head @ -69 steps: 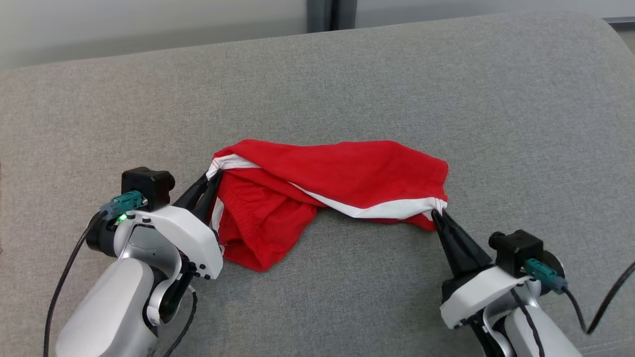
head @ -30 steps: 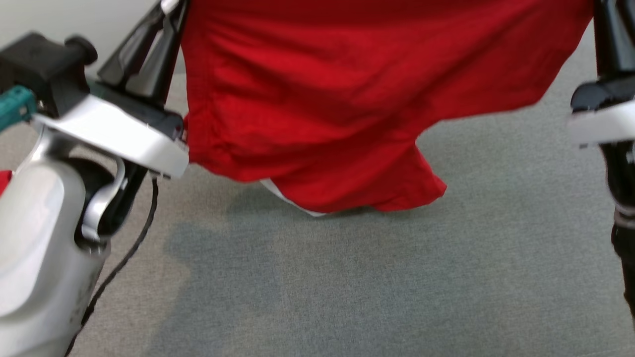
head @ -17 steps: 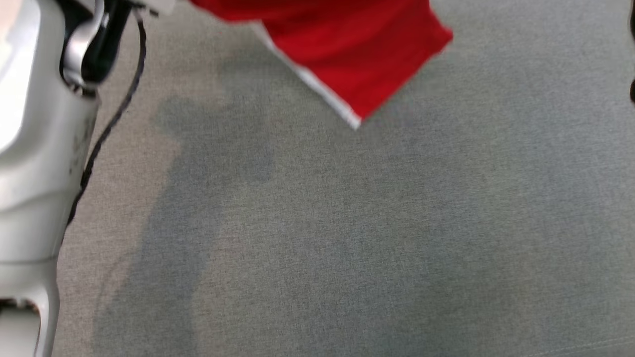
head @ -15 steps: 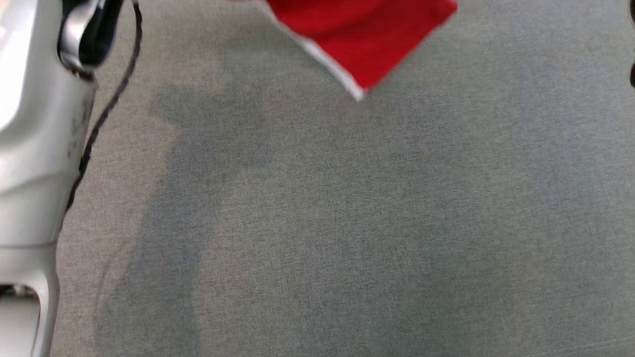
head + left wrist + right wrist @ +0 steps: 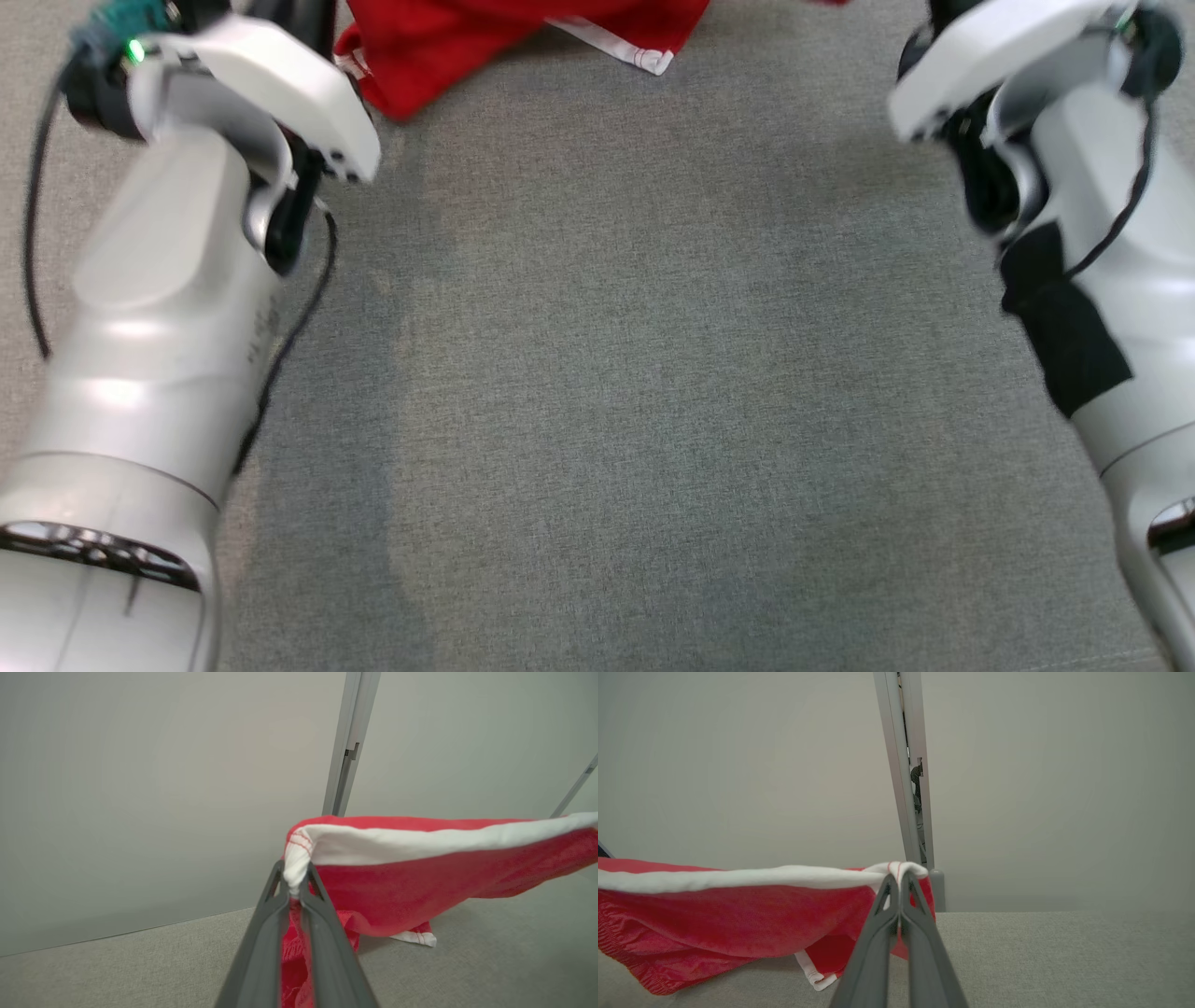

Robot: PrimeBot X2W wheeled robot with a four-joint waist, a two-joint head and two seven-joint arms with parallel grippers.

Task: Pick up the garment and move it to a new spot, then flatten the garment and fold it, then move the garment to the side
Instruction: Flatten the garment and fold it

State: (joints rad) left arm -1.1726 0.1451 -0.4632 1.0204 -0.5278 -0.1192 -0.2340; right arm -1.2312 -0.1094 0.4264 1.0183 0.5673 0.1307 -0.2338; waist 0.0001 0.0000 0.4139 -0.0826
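Head cam looks steeply down on grey cloth surface point(image 5: 635, 373); L/R wrist cams low, close, facing wall point(image 5: 140, 788), sharing garment point(image 5: 420, 891).

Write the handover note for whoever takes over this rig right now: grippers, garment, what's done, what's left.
Grippers: left gripper shut on one white-trimmed corner of the red garment; right gripper shut on the opposite trimmed corner.
Garment: stretched between the two grippers above the grey surface, with its lower part sagging to or near that surface.
Done: garment picked up.
Left: lay it at the new spot, flatten it, fold it, move it to the side.
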